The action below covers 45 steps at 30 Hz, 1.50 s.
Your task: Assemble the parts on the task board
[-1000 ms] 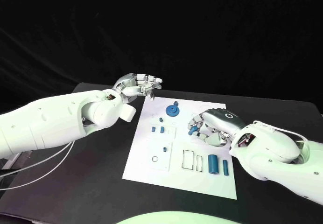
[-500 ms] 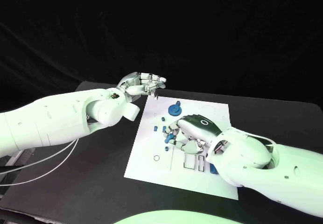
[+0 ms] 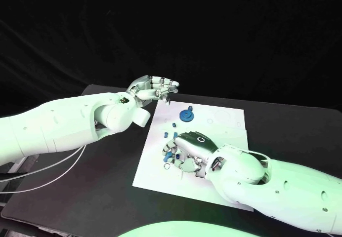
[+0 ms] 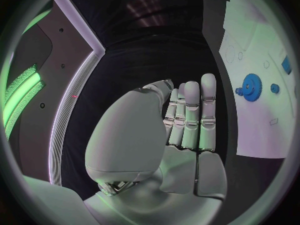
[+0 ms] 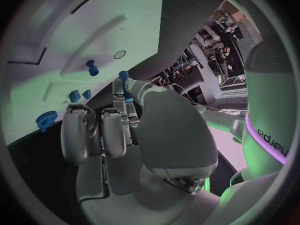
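My right hand [image 3: 191, 144] is nearest me, lowered over the middle of the task board [image 3: 228, 121]. Its fingertips pinch a small blue part [image 5: 124, 78], a peg-like piece seen in my right wrist view, so I judge I am in the placing step: carrying this peg to its seat. I cannot tell which hole is meant, because my own hand hides the spot beneath it. Next I need to bring the peg upright over its socket, press it down, then loosen my fingers without tipping it.

Just beyond my fingers, 3 small blue pieces [image 3: 169, 134] lie on the board. Farther on, the blue gear [image 3: 186, 116] sits near the board's far end.

Farthest off, my left hand [image 3: 152, 89] hangs beyond the board's far left corner, fingers curled together on nothing.
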{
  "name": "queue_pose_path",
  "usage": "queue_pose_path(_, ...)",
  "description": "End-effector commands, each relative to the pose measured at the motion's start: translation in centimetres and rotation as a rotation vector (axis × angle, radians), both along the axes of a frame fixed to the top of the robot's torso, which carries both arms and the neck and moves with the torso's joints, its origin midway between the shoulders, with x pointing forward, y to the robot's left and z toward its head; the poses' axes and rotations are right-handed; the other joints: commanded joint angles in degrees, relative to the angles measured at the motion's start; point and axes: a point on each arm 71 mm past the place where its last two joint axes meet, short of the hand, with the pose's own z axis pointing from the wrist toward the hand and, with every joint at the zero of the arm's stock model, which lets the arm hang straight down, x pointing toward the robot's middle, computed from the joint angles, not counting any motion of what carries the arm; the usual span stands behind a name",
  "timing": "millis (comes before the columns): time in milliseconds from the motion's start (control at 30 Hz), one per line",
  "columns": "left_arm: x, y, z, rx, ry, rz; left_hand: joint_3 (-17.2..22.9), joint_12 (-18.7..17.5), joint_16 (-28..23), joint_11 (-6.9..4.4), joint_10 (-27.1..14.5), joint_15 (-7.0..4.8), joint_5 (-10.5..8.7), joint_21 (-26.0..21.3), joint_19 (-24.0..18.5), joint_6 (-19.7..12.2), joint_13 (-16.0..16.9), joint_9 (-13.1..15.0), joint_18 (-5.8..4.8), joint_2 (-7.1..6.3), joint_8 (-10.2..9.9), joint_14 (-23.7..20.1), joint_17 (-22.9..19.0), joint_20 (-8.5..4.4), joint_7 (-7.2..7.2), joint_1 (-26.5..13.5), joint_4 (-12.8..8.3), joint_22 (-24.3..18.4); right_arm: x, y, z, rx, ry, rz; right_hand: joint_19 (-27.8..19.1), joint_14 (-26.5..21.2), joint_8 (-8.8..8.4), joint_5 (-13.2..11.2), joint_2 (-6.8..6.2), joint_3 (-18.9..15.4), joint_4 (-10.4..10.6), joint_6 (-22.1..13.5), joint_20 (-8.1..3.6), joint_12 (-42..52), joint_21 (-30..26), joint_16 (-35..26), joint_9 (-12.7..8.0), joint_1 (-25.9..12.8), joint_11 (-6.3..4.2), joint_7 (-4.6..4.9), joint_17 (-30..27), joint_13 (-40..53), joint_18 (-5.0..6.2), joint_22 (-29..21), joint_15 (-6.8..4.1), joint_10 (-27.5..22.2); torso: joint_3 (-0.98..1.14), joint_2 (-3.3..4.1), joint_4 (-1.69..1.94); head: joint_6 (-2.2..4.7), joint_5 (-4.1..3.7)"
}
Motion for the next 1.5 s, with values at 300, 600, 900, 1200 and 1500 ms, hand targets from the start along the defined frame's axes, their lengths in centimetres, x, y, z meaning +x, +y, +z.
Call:
queue_pose_path(300, -0.1, -0.3, 0.1, -0.013, 0.0, -0.019, 0.37, 0.36, -0.15, -0.08, -0.34, 0.13, 0.08, -0.35, 0.31, -0.25, 0.08, 0.07, 0.92, 0.27, -0.19, -0.21, -0.07, 0.08, 0.03, -0.22, 0.02, -0.08, -0.1, 0.5, -1.1, -0.085, 0.009, 0.028, 0.9, 2.23, 1.52, 0.16, -0.22, 0.23, -0.22, 0.05, -0.29, -0.29, -0.37, -0.06, 3.33, -0.89, 0.05, 0.38, -0.09, -0.06, -0.93, 10.55, -0.17, -0.23, 0.04, -0.05, -0.08, -0.31, 0.2)
queue_pose_path(600, -0.1, -0.3, 0.1, -0.013, 0.0, -0.019, 0.37, 0.36, -0.15, -0.08, -0.34, 0.13, 0.08, -0.35, 0.31, -0.25, 0.08, 0.07, 0.92, 0.27, -0.19, -0.21, -0.07, 0.08, 0.03, -0.22, 0.02, -0.08, -0.2, 0.8, -1.3, -0.11, 0.018, 0.039, 0.95, 2.23, 1.6, 0.14, -0.25, 0.2, -0.24, 0.09, -0.26, -0.27, -0.26, -0.06, 3.43, -1.25, 0.06, 0.39, -0.11, 0.01, -0.96, 10.61, -0.13, -0.12, 0.06, -0.03, -0.02, -0.37, 0.24)
queue_pose_path(900, -0.1, -0.3, 0.1, -0.012, 0.0, -0.019, 0.37, 0.36, -0.15, -0.08, -0.34, 0.13, 0.08, -0.35, 0.31, -0.25, 0.08, 0.07, 0.92, 0.27, -0.19, -0.21, -0.07, 0.08, 0.03, -0.22, 0.02, -0.08, -0.1, 0.9, -1.5, -0.125, 0.005, 0.027, 0.95, 2.23, 1.6, 0.14, -0.25, 0.2, -0.24, 0.09, -0.26, -0.27, -0.26, -0.06, 3.43, -1.25, 0.06, 0.39, -0.11, 0.01, -0.96, 10.61, -0.13, -0.12, 0.04, -0.01, -0.02, -0.43, 0.29)
queue_pose_path(1200, -0.1, -0.3, 0.1, -0.012, 0.001, -0.02, 0.37, 0.36, -0.15, -0.08, -0.34, 0.13, 0.08, -0.35, 0.31, -0.25, 0.08, 0.07, 0.92, 0.27, -0.19, -0.21, -0.07, 0.08, 0.03, -0.22, 0.02, -0.08, 0.1, 0.9, -1.7, -0.143, -0.014, 0.016, 0.91, 2.23, 1.63, 0.15, -0.25, 0.21, -0.27, 0.1, -0.25, -0.27, -0.36, -0.06, 3.48, -1.37, 0.06, 0.37, -0.13, 0.03, -0.94, 10.58, -0.13, -0.07, 0.03, -0.01, 0.05, -0.6, 0.35)
queue_pose_path(1500, 0.0, -0.2, 0.1, -0.012, 0.002, -0.019, 0.57, 0.52, -0.15, -0.04, -0.45, 0.14, 0.04, -0.38, 0.35, -0.3, 0.09, 0.1, 0.9, 0.2, -0.17, -0.25, -0.13, 0.06, 0.08, -0.28, -0.19, -0.1, -0.1, 0.8, -1.7, -0.156, -0.026, 0.018, 0.9, 2.22, 1.66, 0.18, -0.31, 0.21, -0.35, 0.11, -0.24, -0.27, -0.39, -0.08, 3.51, -1.42, 0.04, 0.36, -0.17, 0.05, -0.93, 10.57, -0.13, -0.05, 0.02, 0.0, 0.0, -0.69, 0.43)
